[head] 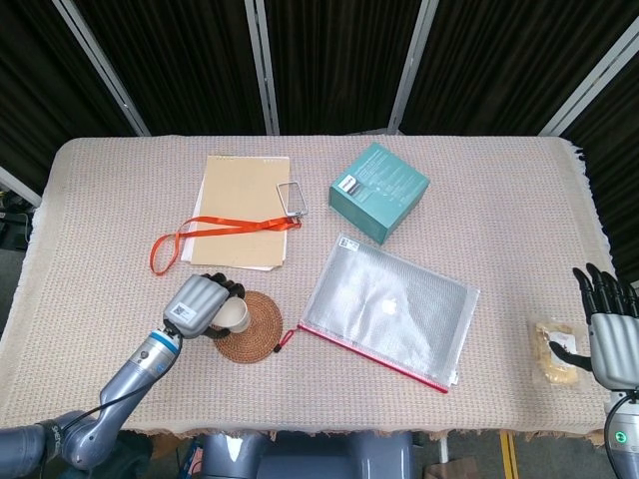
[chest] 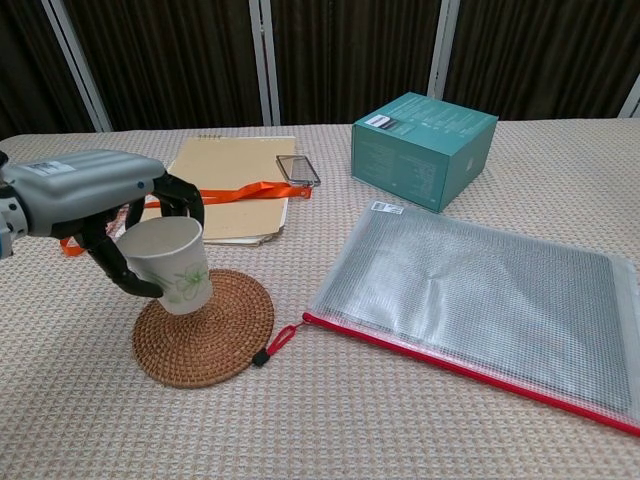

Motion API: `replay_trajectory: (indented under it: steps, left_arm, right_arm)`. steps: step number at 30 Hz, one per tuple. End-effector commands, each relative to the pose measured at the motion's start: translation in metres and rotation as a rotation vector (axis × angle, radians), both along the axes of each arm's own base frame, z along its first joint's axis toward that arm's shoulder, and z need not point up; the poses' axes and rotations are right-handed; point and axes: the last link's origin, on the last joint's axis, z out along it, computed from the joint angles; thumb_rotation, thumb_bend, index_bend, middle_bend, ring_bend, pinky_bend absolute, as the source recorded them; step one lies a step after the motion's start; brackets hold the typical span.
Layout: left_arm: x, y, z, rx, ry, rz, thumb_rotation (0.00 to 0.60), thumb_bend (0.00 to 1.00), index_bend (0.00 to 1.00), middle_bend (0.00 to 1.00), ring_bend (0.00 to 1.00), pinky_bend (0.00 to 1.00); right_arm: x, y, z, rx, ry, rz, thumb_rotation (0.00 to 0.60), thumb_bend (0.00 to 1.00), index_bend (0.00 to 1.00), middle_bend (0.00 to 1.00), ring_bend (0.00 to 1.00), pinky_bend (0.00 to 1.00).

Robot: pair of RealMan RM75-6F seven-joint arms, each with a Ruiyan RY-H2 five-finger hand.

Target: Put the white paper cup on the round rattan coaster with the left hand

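Note:
My left hand (chest: pixel 95 205) grips the white paper cup (chest: pixel 172 263), which has a green leaf print. The cup hangs just above the left part of the round rattan coaster (chest: pixel 205 327), slightly tilted. In the head view the left hand (head: pixel 197 303) and the cup (head: pixel 234 317) cover the coaster's (head: pixel 258 332) left edge. My right hand (head: pixel 606 334) hovers at the table's far right with fingers spread and nothing in it.
A tan notebook (chest: pixel 222 185) with an orange lanyard (chest: pixel 232 191) lies behind the coaster. A clear zip pouch (chest: pixel 470 295) with a red edge is to its right. A teal box (chest: pixel 424 148) stands at the back. A snack packet (head: pixel 555 350) lies by the right hand.

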Motion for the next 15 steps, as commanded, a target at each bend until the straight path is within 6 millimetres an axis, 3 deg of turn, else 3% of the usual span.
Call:
replay_trajectory:
  steps: [1,8,10,12,15]
  left_arm:
    - [0.002,-0.004,-0.017,-0.008,0.027,0.002,0.6,0.09,0.38,0.47,0.35,0.5]
    - [0.002,-0.002,-0.03,-0.005,0.043,0.013,0.6,0.07,0.36,0.45,0.33,0.49]
    - [0.001,-0.002,-0.032,-0.014,0.04,0.019,0.6,0.03,0.27,0.33,0.25,0.43]
    - [-0.001,-0.002,-0.034,-0.02,0.047,0.016,0.6,0.0,0.07,0.07,0.06,0.24]
    - [-0.002,-0.005,-0.032,-0.04,0.045,0.016,0.6,0.0,0.0,0.0,0.0,0.09]
  right_arm:
    - [-0.001,0.0,0.002,-0.005,-0.003,-0.004,0.6,0.0,0.0,0.0,0.0,0.0]
    - [-0.003,0.0,0.006,-0.012,-0.012,-0.011,0.6,0.0,0.0,0.0,0.0,0.0]
    - [-0.003,0.0,0.007,-0.014,-0.013,-0.011,0.6,0.0,0.0,0.0,0.0,0.0]
    - [-0.004,0.001,0.007,-0.015,-0.014,-0.013,0.6,0.0,0.0,0.0,0.0,0.0]
    - [-0.003,0.001,0.008,-0.016,-0.014,-0.012,0.6,0.0,0.0,0.0,0.0,0.0]
